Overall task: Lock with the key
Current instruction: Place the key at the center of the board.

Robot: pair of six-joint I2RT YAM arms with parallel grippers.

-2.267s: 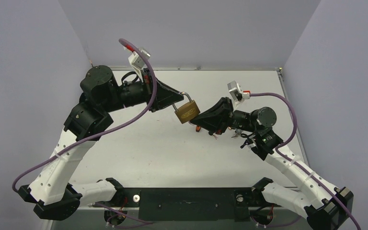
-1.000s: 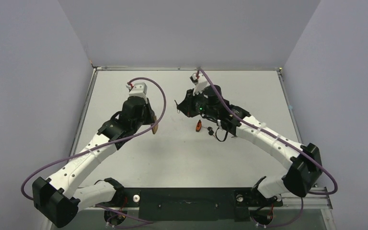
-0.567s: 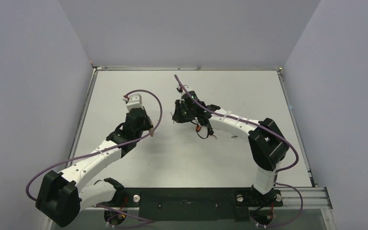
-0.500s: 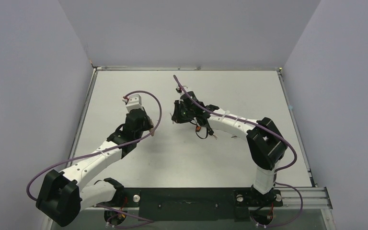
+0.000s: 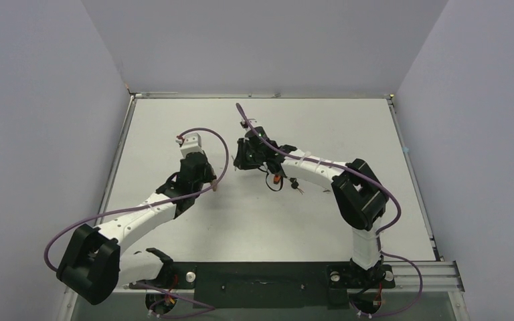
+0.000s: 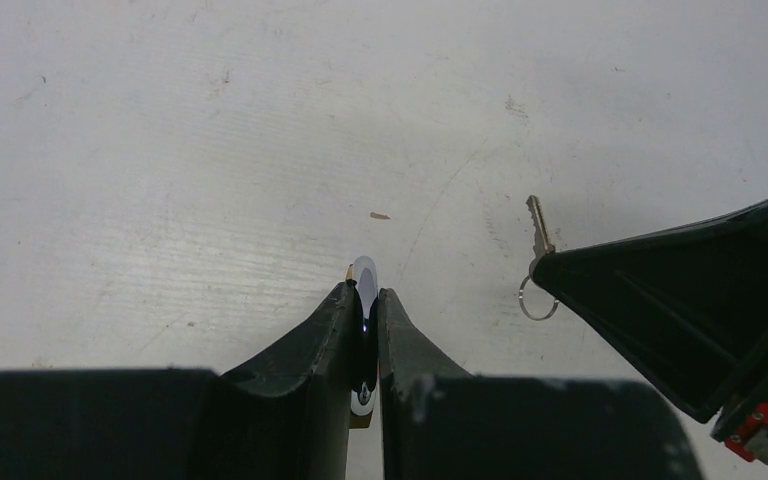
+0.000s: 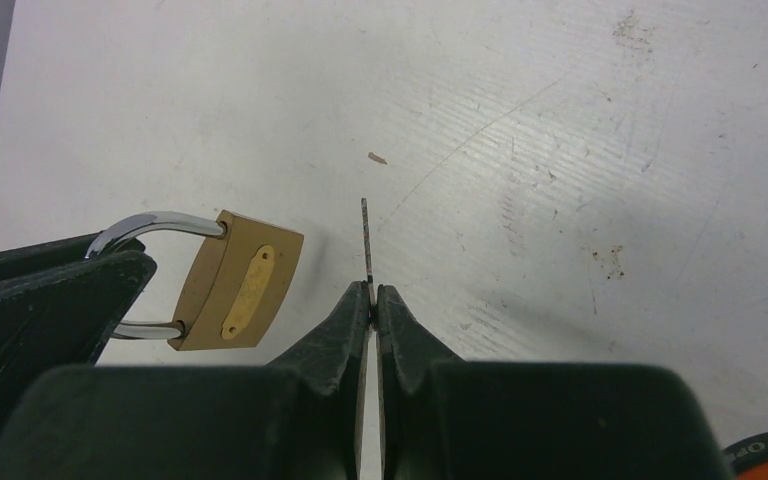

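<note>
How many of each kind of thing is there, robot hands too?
padlock: 1
key: 1
grippers: 2 (left gripper, right gripper)
small orange thing, too small to name: 1
Total: 5

Brass padlock [image 7: 240,280], chrome shackle [image 7: 150,222] clamped in the left end effector [image 6: 364,300], body sticking out sideways. Thin silver key [image 7: 365,240] sits just beside it, not touching, pinched edge-on in the right end effector [image 7: 371,295].

The padlock [image 7: 238,293] is held in the left gripper [image 6: 364,300], just left of the key [image 7: 366,240], which is clamped in the right gripper [image 7: 371,295]; both are found near the middle of the table [image 5: 348,127].
</note>
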